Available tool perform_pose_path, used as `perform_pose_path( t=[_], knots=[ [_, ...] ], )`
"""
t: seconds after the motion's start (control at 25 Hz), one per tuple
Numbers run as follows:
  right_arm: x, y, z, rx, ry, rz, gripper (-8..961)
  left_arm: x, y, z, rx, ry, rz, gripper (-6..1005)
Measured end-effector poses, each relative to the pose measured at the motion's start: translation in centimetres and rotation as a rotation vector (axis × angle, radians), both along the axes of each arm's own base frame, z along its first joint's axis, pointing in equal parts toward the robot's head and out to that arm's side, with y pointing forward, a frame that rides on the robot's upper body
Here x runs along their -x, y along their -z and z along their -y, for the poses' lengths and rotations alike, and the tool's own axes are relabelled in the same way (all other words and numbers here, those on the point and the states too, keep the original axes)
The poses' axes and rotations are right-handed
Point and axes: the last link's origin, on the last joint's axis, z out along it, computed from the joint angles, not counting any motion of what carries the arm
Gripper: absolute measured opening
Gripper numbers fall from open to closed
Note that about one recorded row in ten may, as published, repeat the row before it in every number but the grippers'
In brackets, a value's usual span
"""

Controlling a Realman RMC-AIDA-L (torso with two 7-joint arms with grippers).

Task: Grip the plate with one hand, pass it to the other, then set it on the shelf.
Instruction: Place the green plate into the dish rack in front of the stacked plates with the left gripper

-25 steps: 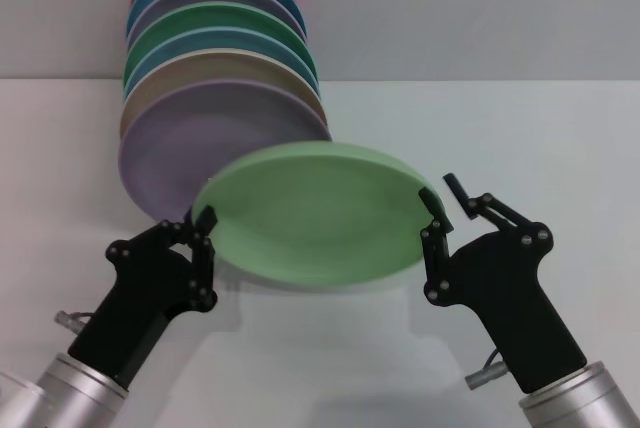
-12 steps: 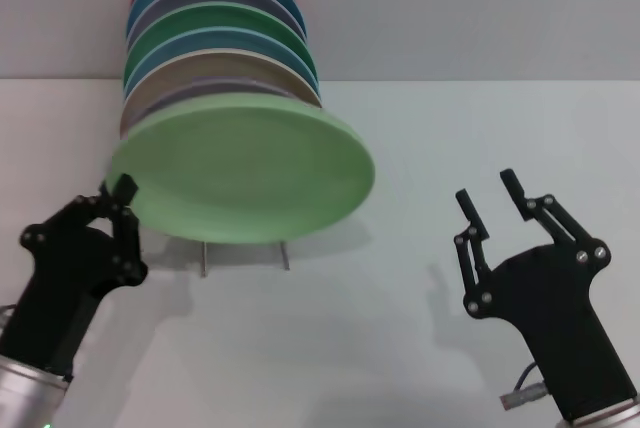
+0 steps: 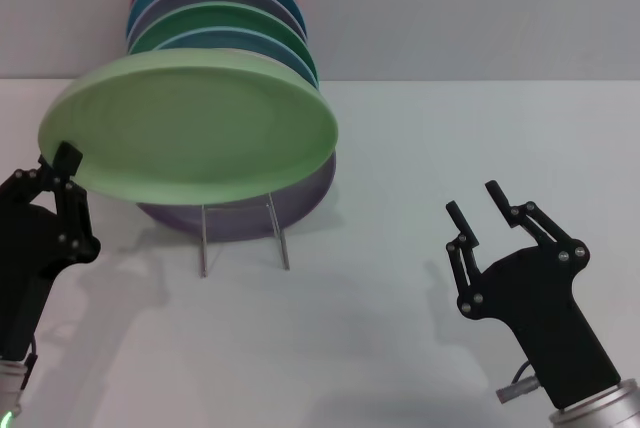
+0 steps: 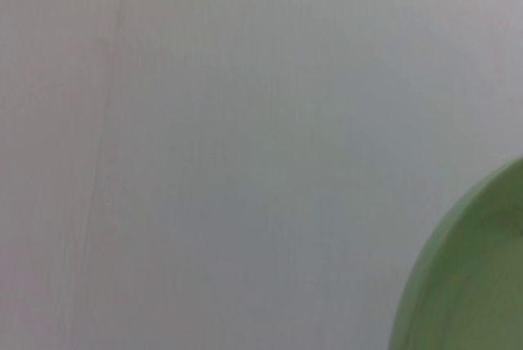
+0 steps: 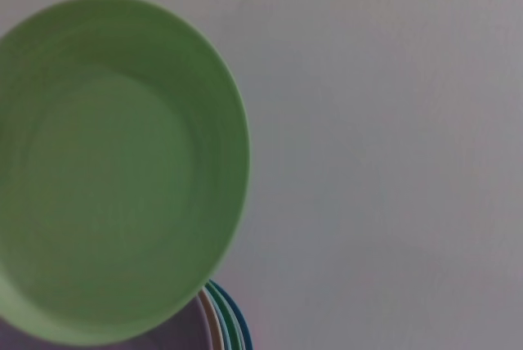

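In the head view the left gripper [image 3: 62,170], at about 9 o'clock, is clamped on the rim of the pale green plate [image 3: 190,133], which hangs tilted in the air in front of the row of plates [image 3: 225,23] standing in the wire shelf [image 3: 243,238]. At 4 o'clock, well apart from the plate, the right gripper [image 3: 478,210] has its fingers spread, holding nothing. The left wrist view catches only the plate's edge [image 4: 470,276] at 4 o'clock over the white table [image 4: 229,137]. In the right wrist view the plate [image 5: 114,170] fills the 9 o'clock side, with stacked rims [image 5: 225,325] peeking out behind it.
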Motion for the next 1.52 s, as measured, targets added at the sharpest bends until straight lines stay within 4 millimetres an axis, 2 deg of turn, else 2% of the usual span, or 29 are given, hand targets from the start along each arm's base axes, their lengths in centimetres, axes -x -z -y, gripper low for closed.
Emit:
perform_pose_path(
  t=[0.48, 1.52],
  knots=[
    [-0.5, -0.1, -0.5, 0.000, 0.011, 0.020, 318, 0.2, 0.8, -1.6, -0.007, -0.030, -0.161, 39],
    [-0.5, -0.3, -1.3, -0.014, -0.001, 0.039, 319, 2.3, 2.6, -2.4, 0.125, -0.148, -0.251, 39]
  ],
)
